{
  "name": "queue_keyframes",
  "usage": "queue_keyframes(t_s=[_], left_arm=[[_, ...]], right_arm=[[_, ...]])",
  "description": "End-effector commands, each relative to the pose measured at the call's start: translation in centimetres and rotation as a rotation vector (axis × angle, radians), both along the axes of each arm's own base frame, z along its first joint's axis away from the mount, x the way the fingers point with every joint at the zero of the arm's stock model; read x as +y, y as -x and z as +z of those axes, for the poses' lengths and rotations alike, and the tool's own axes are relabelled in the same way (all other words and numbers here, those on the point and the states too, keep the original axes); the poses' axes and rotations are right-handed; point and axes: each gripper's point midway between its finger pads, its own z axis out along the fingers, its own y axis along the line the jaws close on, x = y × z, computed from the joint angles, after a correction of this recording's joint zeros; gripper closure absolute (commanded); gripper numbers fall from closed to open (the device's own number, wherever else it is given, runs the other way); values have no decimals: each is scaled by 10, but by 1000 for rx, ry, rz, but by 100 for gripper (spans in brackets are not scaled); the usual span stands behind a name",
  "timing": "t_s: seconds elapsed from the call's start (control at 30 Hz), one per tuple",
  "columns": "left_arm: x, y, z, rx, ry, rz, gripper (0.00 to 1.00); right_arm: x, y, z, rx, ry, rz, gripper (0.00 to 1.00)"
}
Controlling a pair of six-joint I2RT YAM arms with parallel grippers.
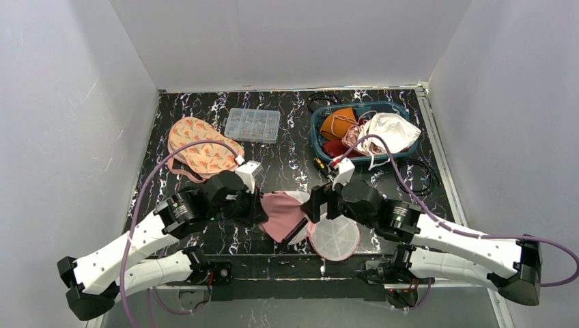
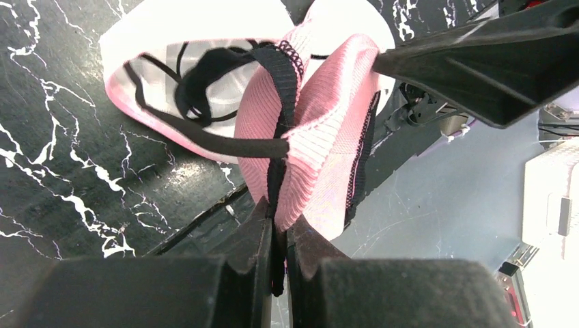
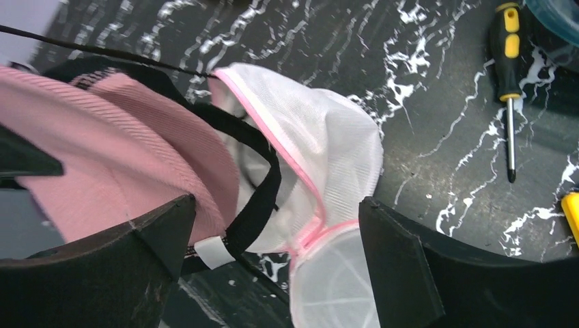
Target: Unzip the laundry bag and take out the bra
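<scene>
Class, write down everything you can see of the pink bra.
The bra is pink ribbed fabric, edged with black lace trim, with black straps. It is folded, its cups pressed together. The left pincer is shut on its black-trimmed edge. Its straps run into the open white mesh laundry bag beside it.

Off-task items, black marbled table (image 1: 293, 116)
Far left: peach carrot-print cloth (image 1: 203, 147), just beside it a clear compartment box (image 1: 253, 125). Far right: teal basket (image 1: 315, 133) holding an orange garment (image 1: 338, 124) and a white garment (image 1: 392, 133). Yellow-and-black screwdriver (image 3: 507, 82) flat on the table near the basket. Black cable loop (image 1: 420, 179) at the right edge.
</scene>
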Motion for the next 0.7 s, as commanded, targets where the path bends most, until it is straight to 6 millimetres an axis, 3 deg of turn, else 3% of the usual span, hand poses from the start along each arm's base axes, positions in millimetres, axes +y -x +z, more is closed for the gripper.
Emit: queue_keyframes(t_s=[0.0, 0.17, 0.4, 0.67], left_arm=[[6, 4, 33, -89, 50, -48, 100], [1, 8, 70, -195, 185, -104, 100], [-6, 18, 100, -338, 302, -236, 100], [-12, 37, 132, -420, 397, -385, 100]], right_arm=[[10, 11, 62, -33, -178, 63, 2], [20, 35, 109, -28, -396, 183, 1], [33, 52, 163, -75, -561, 311, 1], [44, 65, 181, -86, -562, 411, 1]])
